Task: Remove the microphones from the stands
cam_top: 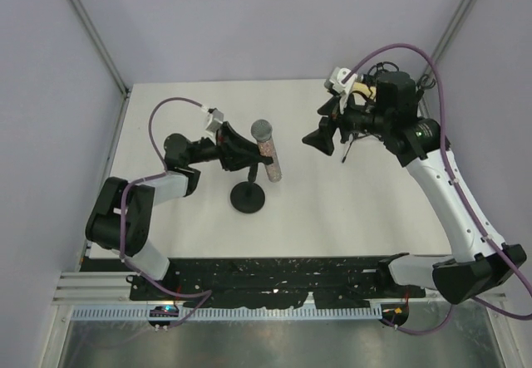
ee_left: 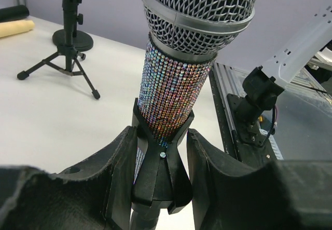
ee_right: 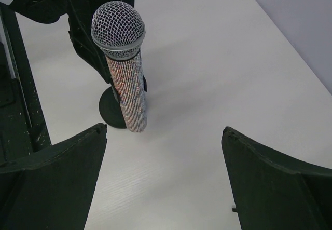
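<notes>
A microphone (cam_top: 266,148) with a silver mesh head and glittery body stands in the black clip (ee_left: 161,162) of a small stand with a round base (cam_top: 248,197), left of the table's middle. My left gripper (cam_top: 241,154) reaches in from the left. Its fingers (ee_left: 124,178) press on both sides of the clip just under the microphone body (ee_left: 174,90). My right gripper (cam_top: 318,138) hangs to the right of the microphone, apart from it, open wide with nothing between its fingers. In the right wrist view the microphone (ee_right: 124,74) and base (ee_right: 108,113) lie ahead of the right gripper (ee_right: 165,130).
A black tripod stand (ee_left: 70,38) stands farther back on the table, near a yellowish roll (ee_left: 15,28) and a black one (ee_left: 13,13). The black mounting rail (cam_top: 274,272) runs along the near edge. The right arm's base (ee_left: 257,92) shows beyond the table edge.
</notes>
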You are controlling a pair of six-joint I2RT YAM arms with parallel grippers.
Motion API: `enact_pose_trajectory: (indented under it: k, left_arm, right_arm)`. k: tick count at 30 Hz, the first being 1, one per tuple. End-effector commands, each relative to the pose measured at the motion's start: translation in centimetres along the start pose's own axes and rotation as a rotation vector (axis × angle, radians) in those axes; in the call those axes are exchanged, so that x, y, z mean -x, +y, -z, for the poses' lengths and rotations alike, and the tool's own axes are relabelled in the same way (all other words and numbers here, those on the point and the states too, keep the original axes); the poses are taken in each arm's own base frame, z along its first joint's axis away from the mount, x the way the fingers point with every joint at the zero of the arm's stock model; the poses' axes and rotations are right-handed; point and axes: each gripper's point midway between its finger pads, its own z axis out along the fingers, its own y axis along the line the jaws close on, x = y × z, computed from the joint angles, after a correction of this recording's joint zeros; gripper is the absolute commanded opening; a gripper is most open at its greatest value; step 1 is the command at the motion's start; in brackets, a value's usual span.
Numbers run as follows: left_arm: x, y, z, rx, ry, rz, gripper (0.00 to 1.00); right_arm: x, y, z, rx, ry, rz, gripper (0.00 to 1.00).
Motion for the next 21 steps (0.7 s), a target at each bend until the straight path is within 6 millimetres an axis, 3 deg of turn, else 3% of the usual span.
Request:
enact_pose_trajectory:
  k: [1, 7, 13, 15, 21]
  left_arm:
    - [2.0, -3.5, -0.3, -0.102, -0.045, -0.227, 0.0]
    - [0.7, -5.0, 0.3, -0.135, -0.012, -0.222, 0.01]
    - [0.1, -5.7, 0.7, -0.137, -0.004, -0.209, 0.14]
    - [0.1, -5.6, 0.7, -0.134, -0.004, -0.2, 0.23]
    - [0.0, -5.7, 0.8, -0.137, 0.0, -0.187, 0.33]
  right_arm:
    - [0.3, 0.8, -2.0, 0.039, 0.015, 0.06, 0.95]
    - [0.3, 1.8, -4.6, 0.08, -0.002, 0.079, 0.95]
    - [1.9, 4.4, -6.4, 0.204, -0.02, 0.103, 0.95]
    - [1.3, 5.5, -7.4, 0.258, 0.005, 0.127, 0.95]
    - [0.6, 7.5, -9.2, 0.353, 0.033, 0.151, 0.95]
